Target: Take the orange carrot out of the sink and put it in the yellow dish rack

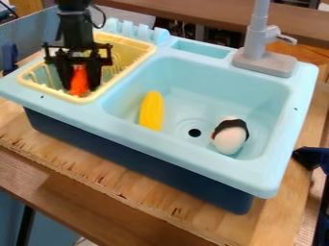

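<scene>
Wooden table (122, 211), beneath light-blue plastic sink (193, 172). Black fingers (95, 77) pinch orange-red object (79, 82) over yellow plastic rack (82, 100). Yellow elongated toy (151, 111) well apart, in basin.

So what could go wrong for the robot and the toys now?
The gripper is down inside the yellow dish rack, so it might bump the rack and nudge it. The orange toy is right at the gripper and could get knocked over or slip. The rounded black-and-white toy might roll toward the drain hole if the sink gets jolted.
</scene>
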{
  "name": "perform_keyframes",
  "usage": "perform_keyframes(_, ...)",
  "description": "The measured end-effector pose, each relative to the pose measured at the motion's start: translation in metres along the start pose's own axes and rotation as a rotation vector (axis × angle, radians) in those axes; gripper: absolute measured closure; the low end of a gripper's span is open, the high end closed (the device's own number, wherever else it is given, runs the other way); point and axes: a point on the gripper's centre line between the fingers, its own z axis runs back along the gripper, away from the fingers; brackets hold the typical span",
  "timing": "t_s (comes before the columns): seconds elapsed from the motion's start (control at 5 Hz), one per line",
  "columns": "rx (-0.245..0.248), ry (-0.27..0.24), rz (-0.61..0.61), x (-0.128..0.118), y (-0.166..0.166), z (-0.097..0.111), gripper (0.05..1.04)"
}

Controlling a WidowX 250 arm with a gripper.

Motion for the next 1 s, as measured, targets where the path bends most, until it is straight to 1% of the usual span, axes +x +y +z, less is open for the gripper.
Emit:
perform_keyframes(0.2, -0.015, 0.02, -0.022, 0.006, -0.001, -0.012, 0.523)
perform_keyframes(0.4, -0.02, 0.031, -0.04, 0.011, -0.009, -0.013, 0.465)
perform_keyframes(0.6, 0.004, 0.074, -0.07, 0.009, -0.018, -0.012, 0.196)
perform_keyframes(0.8, 0.072, 0.076, -0.123, 0.003, -0.029, 0.002, 0.081)
perform_keyframes(1.0, 0.136, -0.071, -0.209, -0.013, -0.061, 0.064, 0.083)
